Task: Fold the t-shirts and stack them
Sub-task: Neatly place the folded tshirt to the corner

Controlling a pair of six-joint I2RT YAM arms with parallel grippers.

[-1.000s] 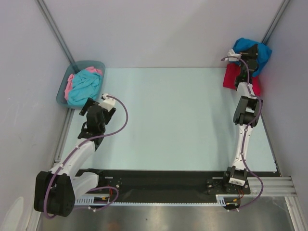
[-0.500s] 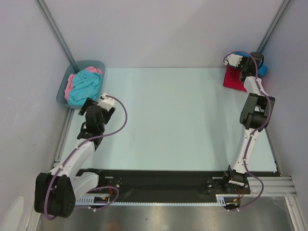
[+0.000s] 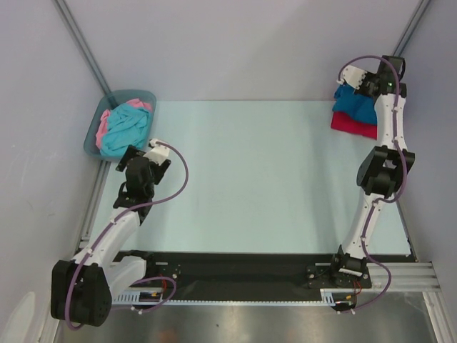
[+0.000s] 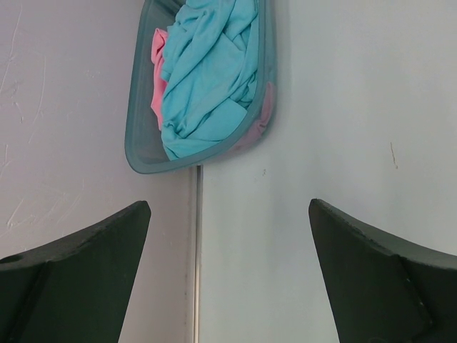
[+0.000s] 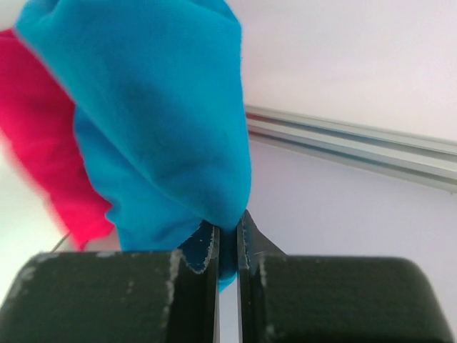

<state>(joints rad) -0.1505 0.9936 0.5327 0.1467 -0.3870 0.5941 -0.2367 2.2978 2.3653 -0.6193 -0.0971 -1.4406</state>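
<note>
- The deep blue soft cloth t-shirt (image 5: 157, 121) is bunched, not flat; its long axis runs straight out from the right gripper (image 5: 228, 236), widening away from the fingertips
- The bright red cloth t-shirt (image 5: 50, 164) lies just beyond and beneath the blue one, touching it, its long side set across the gripper's line of reach
- The right gripper is clenched almost fully on a fold of the blue shirt – only a thin slit shows between the jaws
- The left gripper (image 4: 228, 214) is spread wide and grasps nothing
- Ahead of it and slightly left sits a grey-blue plastic bin (image 4: 136, 136) holding a crumpled turquoise t-shirt (image 4: 207, 78) on top of a pink one (image 4: 157, 78) – well apart from the fingertips
- Pale mint tabletop (image 3: 250, 164), plain light walls (image 3: 235, 43), an aluminium rail (image 5: 357, 146) past the right gripper
</note>
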